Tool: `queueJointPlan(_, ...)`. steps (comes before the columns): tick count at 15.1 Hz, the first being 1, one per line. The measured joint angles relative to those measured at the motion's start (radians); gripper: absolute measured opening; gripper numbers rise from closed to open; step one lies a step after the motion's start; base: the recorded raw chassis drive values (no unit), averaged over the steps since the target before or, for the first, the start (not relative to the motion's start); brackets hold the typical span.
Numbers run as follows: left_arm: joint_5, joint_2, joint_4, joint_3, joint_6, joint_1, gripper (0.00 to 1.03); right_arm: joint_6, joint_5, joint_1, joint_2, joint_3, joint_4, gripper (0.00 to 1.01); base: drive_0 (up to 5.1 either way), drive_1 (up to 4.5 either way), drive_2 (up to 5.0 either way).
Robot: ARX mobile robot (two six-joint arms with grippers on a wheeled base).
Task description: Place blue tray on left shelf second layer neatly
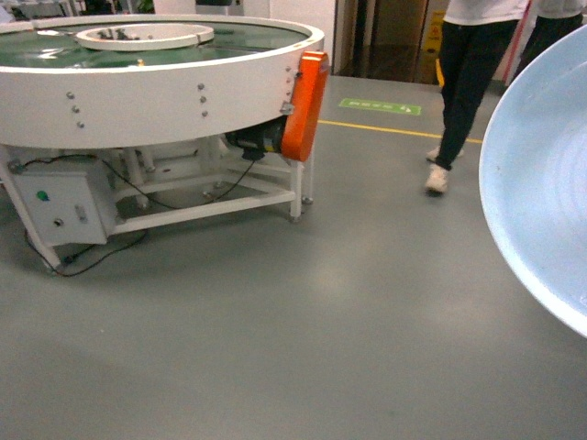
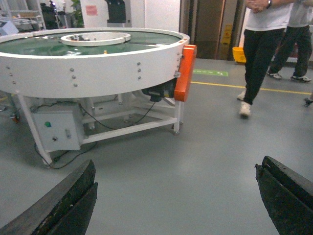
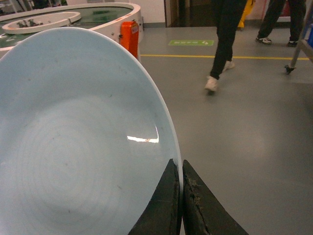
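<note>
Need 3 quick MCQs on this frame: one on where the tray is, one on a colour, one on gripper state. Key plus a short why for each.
1. Where is the pale light-blue smooth plastic tray?
A. On the round conveyor table
B. Held at its rim by the right gripper
C. Lying on the floor

2. What colour is the guard cover on the side of the white round conveyor table?
A. Orange
B. Green
C. Black

3. What state is the left gripper in?
A. Shut on the tray
B. Shut on nothing
C. Open, holding nothing

Key: 1 B, the right wrist view shows its jaws pinched on the tray's rim. 2 A, the cover is plainly orange in the head view. 3 C, the left wrist view shows its jaws wide apart over bare grey floor.
</note>
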Motion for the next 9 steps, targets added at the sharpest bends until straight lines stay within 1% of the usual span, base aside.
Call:
queueJointPlan(6,0.002,0.0,0.002,0.0,0.0,0.0,0.98,0.0,0.0,0.0,0.0,0.0,-0.001,0.02,3.3,-4.03,-4.0)
queueJointPlan(8,0.004,0.0,-0.001,0.0,0.0,0.0,0.98,0.0,-0.002,0.0,0.0,0.0,0.0,0.02,-1.5,-1.52,-1.5)
queueJointPlan(9,0.006,0.0,0.004,0.0,0.0,0.0,0.98,0.0,0.013,-0.004,0.0,0.0,-0.003,0.02,-1.5,-1.53,-1.5)
